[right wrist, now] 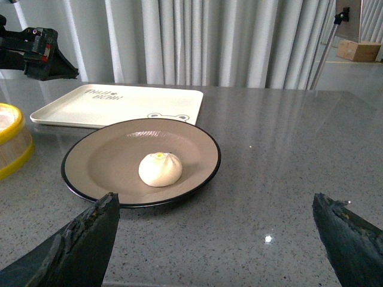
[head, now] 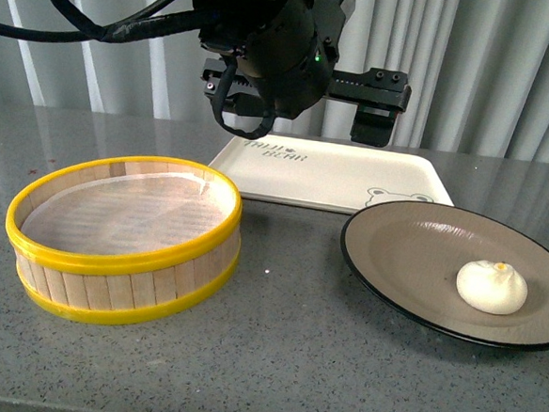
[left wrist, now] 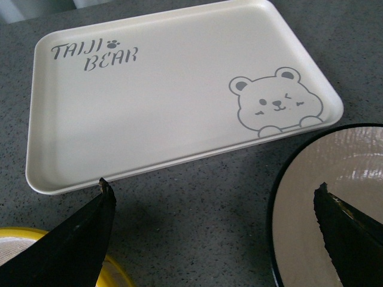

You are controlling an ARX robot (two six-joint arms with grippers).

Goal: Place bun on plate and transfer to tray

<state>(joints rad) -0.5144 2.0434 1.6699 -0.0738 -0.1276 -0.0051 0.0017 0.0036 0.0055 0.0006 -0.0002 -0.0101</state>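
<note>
Grey tabletop (head: 291, 367); fingers (left wrist: 78, 239) wide apart, empty.

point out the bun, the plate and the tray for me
bun (head: 491, 287): front view, on the middle of its white dome
plate (head: 403, 253): front view, on the bare taupe inside, away from the bun
tray (left wrist: 167, 89): left wrist view, on its bare cream middle

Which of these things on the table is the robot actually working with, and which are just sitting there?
In the job:
small white pleated steamed bun
round brown black-rimmed plate, holding the bun
cream rectangular tray with bear drawing

Just lying about:
yellow-rimmed round wooden steamer basket
</note>
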